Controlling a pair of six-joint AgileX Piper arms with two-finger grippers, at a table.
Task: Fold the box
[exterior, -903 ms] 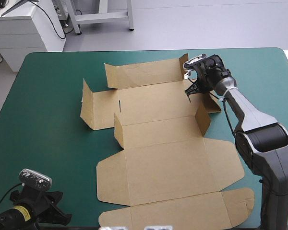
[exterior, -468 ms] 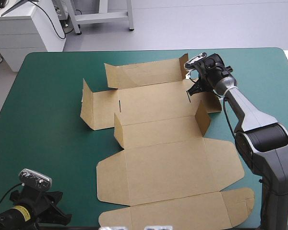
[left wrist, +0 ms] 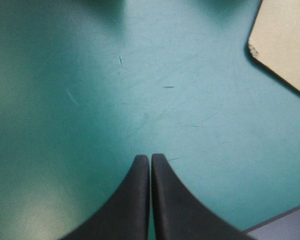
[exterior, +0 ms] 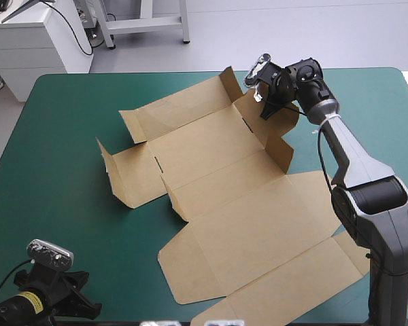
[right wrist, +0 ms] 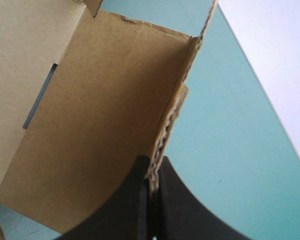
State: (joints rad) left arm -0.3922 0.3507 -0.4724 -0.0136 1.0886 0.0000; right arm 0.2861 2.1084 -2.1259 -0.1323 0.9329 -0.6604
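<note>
— Where is the box (exterior: 245, 224) found?
— It is spread, somewhat turned, over the middle of the desk (exterior: 61, 136), from near the far edge down to the near right corner. Most of the brown sheet is laid flat; several flaps on its far half are raised.
— How is the right claw (right wrist: 151, 167) set?
— It is clenched on the edge of a raised flap (right wrist: 105, 110) at the box's far right end, the board pinched between the black fingers.
— And the left claw (left wrist: 150, 159)?
— It is clenched on nothing, held over bare teal-green cover by the near left corner, apart from the box.
</note>
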